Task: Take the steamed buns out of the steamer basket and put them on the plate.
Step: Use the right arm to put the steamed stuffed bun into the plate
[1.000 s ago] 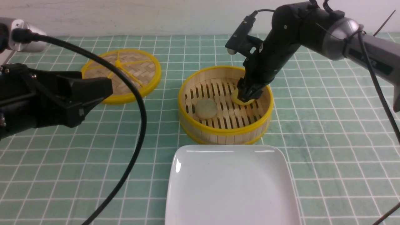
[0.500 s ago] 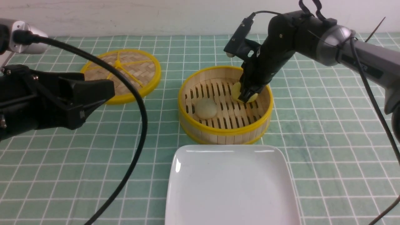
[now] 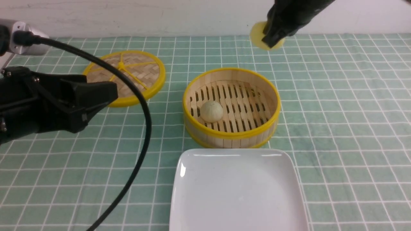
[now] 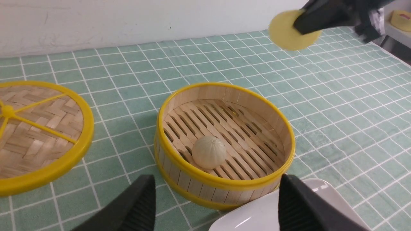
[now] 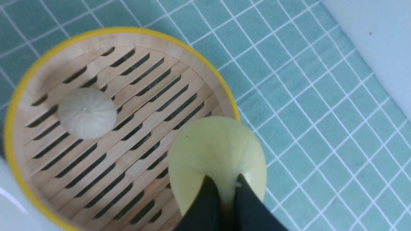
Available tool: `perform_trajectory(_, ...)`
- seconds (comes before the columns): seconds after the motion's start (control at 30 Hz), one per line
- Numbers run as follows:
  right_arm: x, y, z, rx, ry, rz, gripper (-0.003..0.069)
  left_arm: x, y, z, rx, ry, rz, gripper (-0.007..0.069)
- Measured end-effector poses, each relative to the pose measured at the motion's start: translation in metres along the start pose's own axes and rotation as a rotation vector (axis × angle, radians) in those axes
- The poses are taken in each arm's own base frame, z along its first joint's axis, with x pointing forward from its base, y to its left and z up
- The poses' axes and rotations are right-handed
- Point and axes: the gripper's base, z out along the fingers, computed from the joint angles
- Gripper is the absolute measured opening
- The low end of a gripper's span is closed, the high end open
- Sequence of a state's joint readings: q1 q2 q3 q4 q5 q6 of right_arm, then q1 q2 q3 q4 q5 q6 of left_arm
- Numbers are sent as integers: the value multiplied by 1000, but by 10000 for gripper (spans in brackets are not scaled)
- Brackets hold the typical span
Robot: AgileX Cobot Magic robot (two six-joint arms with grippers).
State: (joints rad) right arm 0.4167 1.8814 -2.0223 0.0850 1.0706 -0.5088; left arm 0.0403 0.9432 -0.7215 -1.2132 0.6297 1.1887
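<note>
Right gripper (image 3: 272, 41): jaws clamped on the yellow bun (image 3: 256, 34), held in the air clear of the basket (image 3: 231, 135). In the front view the arm is cut off by the top edge and the fingers cover much of the bun; only its left and lower margins show. In the right wrist view the two fingers (image 5: 208, 205) stand almost together, pinched into the bun's (image 5: 215, 147) soft body, and the bun hides part of the basket's rim (image 5: 13, 106) and floor beneath it. The bun's pleats are not visible in any view. The left wrist view shows it as a flat yellow disc (image 4: 284, 32), somewhat blurred, with the right gripper (image 4: 300, 25) partly out of frame.

Pale bun (image 3: 211, 110): resting on the slatted floor of the basket, on its left side, near the wall; whether it touches the wall cannot be told. Pleats show in both wrist views (image 4: 209, 151) (image 5: 86, 112).

Plate (image 3: 237, 192): on the cloth (image 3: 337, 128) just in front of the basket, bare, its near edge cut off by the frame. Whether it touches the basket cannot be told.

Left gripper (image 4: 216, 205): jaws wide apart, gripping nothing. Only the fingertips show in its wrist view. In the front view the left gripper (image 3: 96, 93) is seen side-on, poised over the cloth to the left.

Lid (image 3: 128, 101): flat on the cloth, well left of the basket, partly hidden by the left arm and its cable (image 3: 144, 128).
</note>
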Motion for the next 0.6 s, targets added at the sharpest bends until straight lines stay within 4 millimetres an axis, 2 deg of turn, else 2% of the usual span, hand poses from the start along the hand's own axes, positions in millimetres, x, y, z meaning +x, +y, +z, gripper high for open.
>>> perform_trajectory(0.1, 3, 11, -37, -84, 29, 32, 15, 0, 0, 0, 1, -2, -3, 512)
perform_trajectory(0.2, 2, 19, -51, -145, 20, 72, 15, -2, -1, 0, 7, -17, -25, 512)
perform_trajectory(0.4, 2, 34, -49, -206, 28, 139, 15, -3, -1, 0, 15, -37, -55, 512)
perform_trajectory(0.6, 25, 66, -38, -261, 151, 130, 15, -3, -1, 0, 15, -38, -56, 512)
